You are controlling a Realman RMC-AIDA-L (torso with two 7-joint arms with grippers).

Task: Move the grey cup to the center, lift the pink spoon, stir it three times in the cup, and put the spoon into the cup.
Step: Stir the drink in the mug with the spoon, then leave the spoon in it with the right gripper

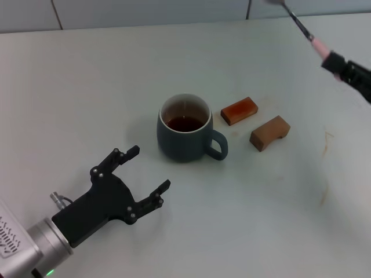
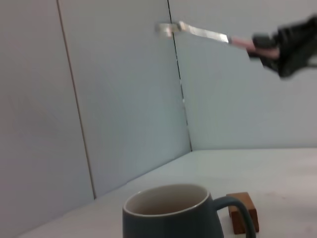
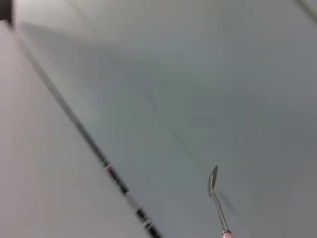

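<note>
At the desk's (image 1: 278,220) middle stands the grey cup (image 1: 184,139), dark liquid inside, handle toward two brown blocks (image 1: 239,110) just beside it. High off to the right, the right pincer (image 1: 335,62) grips the pink spoon (image 1: 302,26) by its handle. Near the cup, the left pincer (image 1: 149,169) rests spread wide, empty.

Even, soft light; wrist views slightly blurred.
</note>
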